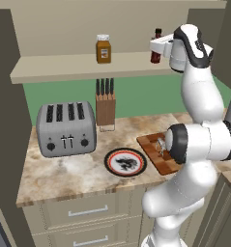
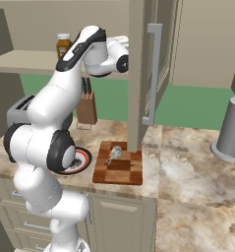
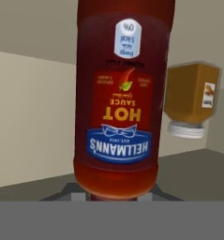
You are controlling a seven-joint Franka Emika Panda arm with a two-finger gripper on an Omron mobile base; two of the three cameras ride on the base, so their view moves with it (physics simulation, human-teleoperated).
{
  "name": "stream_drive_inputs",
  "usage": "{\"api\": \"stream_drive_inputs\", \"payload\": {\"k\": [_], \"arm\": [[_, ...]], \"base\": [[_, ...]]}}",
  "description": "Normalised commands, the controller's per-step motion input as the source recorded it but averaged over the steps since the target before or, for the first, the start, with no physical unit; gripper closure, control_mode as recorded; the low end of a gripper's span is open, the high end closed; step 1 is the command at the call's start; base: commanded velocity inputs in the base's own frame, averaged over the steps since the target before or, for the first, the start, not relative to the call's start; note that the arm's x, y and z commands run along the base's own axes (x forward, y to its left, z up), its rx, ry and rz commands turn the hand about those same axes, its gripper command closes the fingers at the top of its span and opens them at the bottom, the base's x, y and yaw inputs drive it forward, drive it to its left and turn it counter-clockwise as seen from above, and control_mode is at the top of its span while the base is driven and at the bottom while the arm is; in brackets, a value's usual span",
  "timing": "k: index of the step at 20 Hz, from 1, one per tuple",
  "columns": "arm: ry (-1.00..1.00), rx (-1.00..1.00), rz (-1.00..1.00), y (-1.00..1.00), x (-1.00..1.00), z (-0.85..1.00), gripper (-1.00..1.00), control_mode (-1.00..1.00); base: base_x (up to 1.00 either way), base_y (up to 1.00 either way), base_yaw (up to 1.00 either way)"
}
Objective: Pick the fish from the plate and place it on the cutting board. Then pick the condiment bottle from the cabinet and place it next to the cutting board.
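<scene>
The condiment bottle (image 1: pixel 157 42) stands at the right end of the cabinet shelf (image 1: pixel 64 67). It is dark red with a black cap. My gripper (image 1: pixel 155 51) is up at the shelf and shut on it. In the hand view the condiment bottle (image 3: pixel 120 98) looms very close and appears upside down, its hot sauce label facing me. Down on the counter, the small silvery fish (image 2: pixel 114 153) lies on the checkered cutting board (image 2: pixel 121 171). The plate (image 1: pixel 125 161) sits just left of the cutting board (image 1: pixel 150 147) and has nothing on it. My arm hides part of the board in the left base view.
An amber jar (image 1: pixel 103 49) with a white lid stands on the shelf left of the bottle. A toaster (image 1: pixel 66 128) and a knife block (image 1: pixel 106 108) stand at the back of the counter. An open cabinet door (image 2: pixel 138 74) hangs right of my hand. A grey cylinder (image 2: pixel 232 130) stands far right.
</scene>
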Motion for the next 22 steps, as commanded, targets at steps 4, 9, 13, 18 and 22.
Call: {"api": "stream_drive_inputs", "payload": {"k": [4, 9, 13, 18, 22], "arm": [[0.00, 0.00, 0.00, 0.00, -0.48, 0.11, 1.00, -1.00], [0.00, 0.00, 0.00, 0.00, -0.55, 0.04, 1.00, -1.00], [0.00, 0.00, 0.00, 0.00, -0.58, 0.00, 1.00, -1.00], [0.00, 0.00, 0.00, 0.00, -0.57, 0.00, 1.00, -1.00], [0.00, 0.00, 0.00, 0.00, -0.56, 0.00, 1.00, -1.00]], "base": [[0.00, 0.00, 0.00], [0.00, 0.00, 0.00], [0.00, 0.00, 0.00], [0.00, 0.00, 0.00], [0.00, 0.00, 0.00]]}}
